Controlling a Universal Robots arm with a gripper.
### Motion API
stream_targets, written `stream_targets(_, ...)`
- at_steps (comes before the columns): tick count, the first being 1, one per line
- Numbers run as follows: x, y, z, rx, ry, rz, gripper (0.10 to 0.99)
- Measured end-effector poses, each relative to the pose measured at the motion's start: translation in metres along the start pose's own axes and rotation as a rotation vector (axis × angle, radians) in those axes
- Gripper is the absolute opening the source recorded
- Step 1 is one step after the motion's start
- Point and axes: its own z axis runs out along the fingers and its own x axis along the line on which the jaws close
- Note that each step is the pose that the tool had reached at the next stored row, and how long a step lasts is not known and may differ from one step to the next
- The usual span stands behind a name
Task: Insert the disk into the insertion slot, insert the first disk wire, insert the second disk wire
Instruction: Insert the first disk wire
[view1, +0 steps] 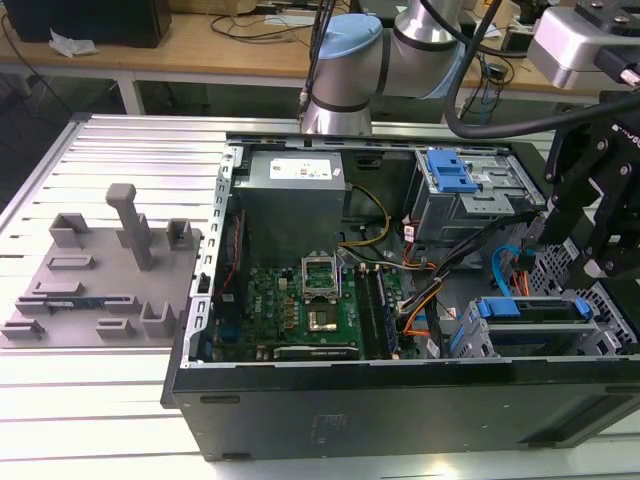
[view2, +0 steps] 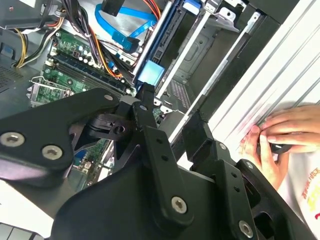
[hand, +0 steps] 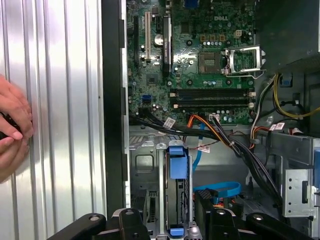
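Fingers (hand: 131, 224) of the robot's black hand (hand: 169, 212) stood spread and gripped nothing, one on each side of the disk (hand: 178, 165) in the first wrist view. The disk sat on edge inside the insertion slot (hand: 142, 162), a grey metal bay in the open computer case (view1: 400, 400). Its long axis ran along the bay, and the blue tab end of its carrier pointed toward the green motherboard (hand: 200, 60). In the exterior view that axis lay from left to right, parallel to the case's near wall. The second disk wire (hand: 220, 190) looped just beside the disk, and the first disk wire (hand: 205, 122) crossed between bay and motherboard; where either plug ended could not be told. A person's hands (hand: 12, 132) rested on the ribbed surface (hand: 60, 100) outside the case.
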Motion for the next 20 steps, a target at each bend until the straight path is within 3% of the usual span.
stream_targets(6, 0.0009, 0.0000, 0.0000, 0.000, -0.0001, 0.000, 0.502)
stream_targets(7, -0.0033, -0.0001, 0.0000, 0.000, 0.0088, 0.000, 0.502)
stream_targets(8, -0.0085, 0.0002, 0.0000, 0.000, 0.0233, -0.001, 0.502)
stream_targets(12, -0.0159, 0.0003, -0.0004, 0.001, 0.0673, -0.002, 0.502)
stream_targets(13, -0.0180, 0.0003, -0.0004, 0.001, 0.0874, -0.002, 0.502)
stream_targets(20, -0.0180, 0.0004, -0.0004, 0.001, 0.0902, -0.002, 0.502)
